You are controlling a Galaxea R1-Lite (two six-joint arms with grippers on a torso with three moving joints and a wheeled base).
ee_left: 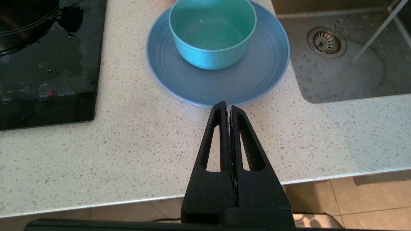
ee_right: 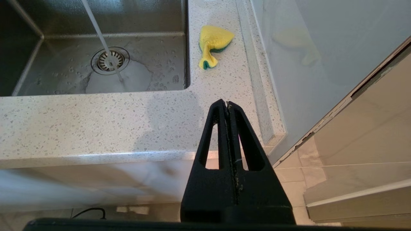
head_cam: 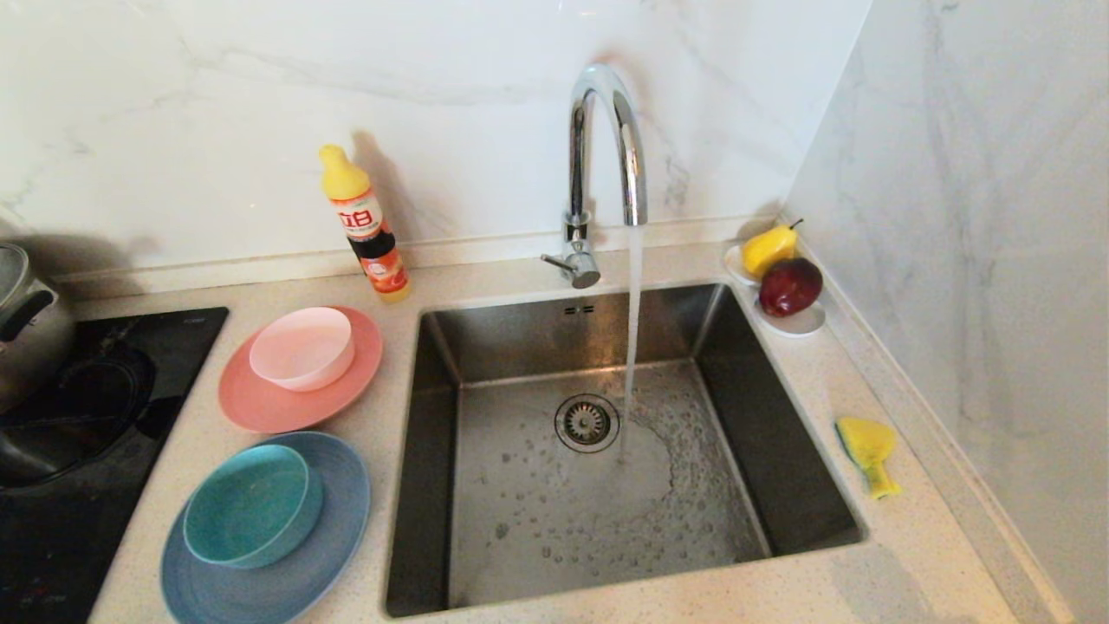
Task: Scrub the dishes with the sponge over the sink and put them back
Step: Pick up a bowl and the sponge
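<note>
Seemingly nothing is under way: dishes stacked, sponge on the bench, both grippers' fingers pressed together, empty.

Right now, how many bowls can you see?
2. The pale pink plastic bowl sits on the salmon-pink plate; the teal plastic bowl sits on the light blue plate, both on the counter left of the sink. None looks hidden.

Two plates, two bowls, one sponge, one bottle, two fruits.
</note>
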